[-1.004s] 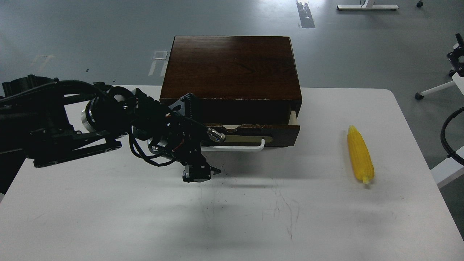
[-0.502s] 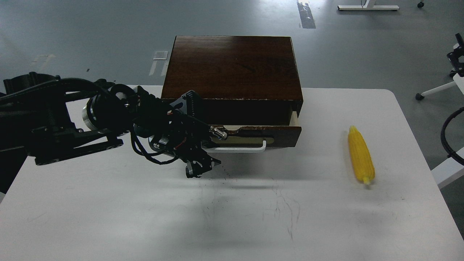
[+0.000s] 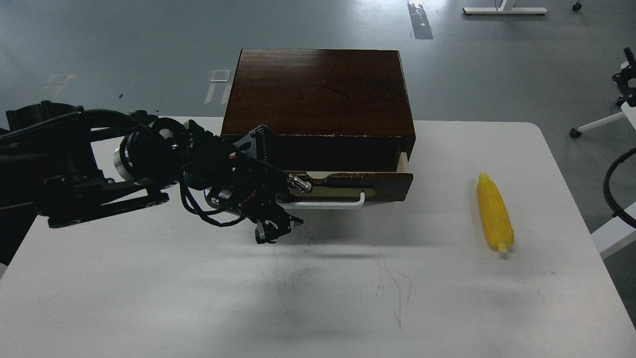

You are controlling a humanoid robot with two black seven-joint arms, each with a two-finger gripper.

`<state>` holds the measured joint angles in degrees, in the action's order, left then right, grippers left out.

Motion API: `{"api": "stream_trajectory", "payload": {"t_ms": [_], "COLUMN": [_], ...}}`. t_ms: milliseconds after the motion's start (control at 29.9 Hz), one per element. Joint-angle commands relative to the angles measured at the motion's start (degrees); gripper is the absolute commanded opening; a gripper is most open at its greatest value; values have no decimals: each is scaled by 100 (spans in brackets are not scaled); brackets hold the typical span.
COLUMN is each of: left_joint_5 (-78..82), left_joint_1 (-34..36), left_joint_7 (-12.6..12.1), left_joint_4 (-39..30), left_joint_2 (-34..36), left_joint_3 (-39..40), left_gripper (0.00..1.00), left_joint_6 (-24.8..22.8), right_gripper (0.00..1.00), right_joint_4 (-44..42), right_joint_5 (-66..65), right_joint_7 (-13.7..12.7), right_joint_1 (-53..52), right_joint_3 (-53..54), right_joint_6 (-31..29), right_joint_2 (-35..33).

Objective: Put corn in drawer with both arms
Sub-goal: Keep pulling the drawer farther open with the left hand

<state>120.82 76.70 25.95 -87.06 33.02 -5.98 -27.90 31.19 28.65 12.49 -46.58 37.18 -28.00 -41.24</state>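
The corn [image 3: 495, 212] lies on the white table [image 3: 318, 298] at the right, pointed end away from me. The dark brown box [image 3: 318, 92] stands at the table's back. Its drawer [image 3: 357, 185] is pulled out a little, and a pale inner side shows at its right end. My left gripper [image 3: 278, 229] is at the left end of the white bar handle [image 3: 330, 203], whose left part it hides. Its fingers are dark and cannot be told apart. My right gripper is out of view.
A black cable loop [image 3: 613, 186] and a white frame part [image 3: 613, 233] show at the right edge beside the table. Chair legs [image 3: 596, 122] stand on the grey floor behind. Scuff marks [image 3: 387, 283] cross the table's middle.
My left gripper's lower end has barely moved. The corn has not moved on the table.
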Motion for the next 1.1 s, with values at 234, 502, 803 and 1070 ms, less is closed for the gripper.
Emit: {"api": "stream_trajectory", "payload": {"t_ms": [234,502,803,1070], "left_joint_5": [126,126,126,135], "left_joint_1": [11,20,20,11], "left_joint_7": [-2,-20,-37,-37], "left_joint_4": [4,4,4,-4], "left_joint_2": [64,152,284,284], "left_joint_3": [27,88,88,97], "left_gripper": [33,33,33,33], "left_joint_6": [4,4,4,4], "right_gripper": [100,100,100,100], "right_joint_4": [-8,-8,-8,-8], "right_joint_5": [0,0,0,0], "right_joint_7": [-1,-1,-1,-1], "right_joint_1": [-9,0,0,0], "right_joint_3": [0,0,0,0], "right_joint_6": [0,0,0,0], "right_joint_2": [-7,1,1,1]}}
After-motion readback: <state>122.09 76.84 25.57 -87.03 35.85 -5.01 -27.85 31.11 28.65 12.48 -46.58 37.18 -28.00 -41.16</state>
